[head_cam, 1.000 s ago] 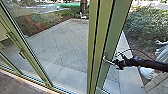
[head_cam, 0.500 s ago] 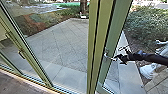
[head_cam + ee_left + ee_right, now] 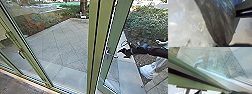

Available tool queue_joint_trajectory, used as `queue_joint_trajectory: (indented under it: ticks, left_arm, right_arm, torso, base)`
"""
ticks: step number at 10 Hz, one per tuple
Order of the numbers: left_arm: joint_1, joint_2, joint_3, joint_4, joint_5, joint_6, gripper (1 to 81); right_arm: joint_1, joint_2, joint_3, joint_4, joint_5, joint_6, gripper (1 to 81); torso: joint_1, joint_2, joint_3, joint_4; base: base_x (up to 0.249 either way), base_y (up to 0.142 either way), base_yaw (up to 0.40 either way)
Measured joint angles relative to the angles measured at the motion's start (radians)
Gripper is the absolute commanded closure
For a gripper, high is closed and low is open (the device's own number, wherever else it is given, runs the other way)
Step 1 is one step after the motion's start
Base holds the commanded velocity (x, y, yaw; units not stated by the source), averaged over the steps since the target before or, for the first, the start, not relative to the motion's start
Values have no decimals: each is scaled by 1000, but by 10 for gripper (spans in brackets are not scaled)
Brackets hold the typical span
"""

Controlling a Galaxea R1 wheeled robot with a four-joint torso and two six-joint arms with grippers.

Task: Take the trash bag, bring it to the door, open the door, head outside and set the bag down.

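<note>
The glass door (image 3: 119,32) stands ajar in its green frame, a narrow gap along its edge. Its metal handle (image 3: 111,55) sticks out towards my right gripper (image 3: 121,53), which is open just right of it, apart from it. The handle (image 3: 197,63) also shows beside the green door edge in the right wrist view. In the left wrist view, the trash bag (image 3: 218,21) is gathered into dark, shiny folds beside a pale, translucent part. The folds narrow down to my left gripper (image 3: 223,45), shut on them.
Thick green posts (image 3: 97,45) stand left of the door. Beyond the glass lies a paved yard (image 3: 65,45) bordered by bushes (image 3: 147,25). The trash bag's pale part (image 3: 148,70) is at the lower right, below my right arm.
The door has swung a little, opening a gap along the frame, and its handle has shifted right. My right gripper has moved away from the handle, to the right and slightly up.
</note>
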Motion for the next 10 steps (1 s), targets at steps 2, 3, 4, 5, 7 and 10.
queue_joint_trajectory:
  ticks: [2,3,4,5,7,10]
  left_arm:
    - [4,0,0,0,0,0,811]
    - [5,1,0,0,1,0,811]
    - [6,4,0,0,3,0,811]
    - [11,8,0,0,4,0,811]
    - [16,7,0,0,6,0,811]
    - [20,8,0,0,10,0,811]
  right_arm:
    - [13,-26,11,-14,-25,-15,10]
    - [31,-40,22,-16,-31,-22,10]
    - [55,-61,40,-18,-39,-26,10]
    - [66,-73,50,-18,-53,-28,10]
    - [69,-86,66,-18,-69,-33,10]
    - [92,-120,113,-17,-110,-56,10]
  torso:
    - [1,1,16,0]
    - [1,1,28,0]
    - [1,1,42,0]
    - [1,1,59,0]
    - [0,0,80,-5]
    - [1,1,116,-61]
  base:
    - [0,0,0]
    - [0,0,0]
    - [0,0,0]
    - [0,0,0]
    - [0,0,0]
    - [0,0,0]
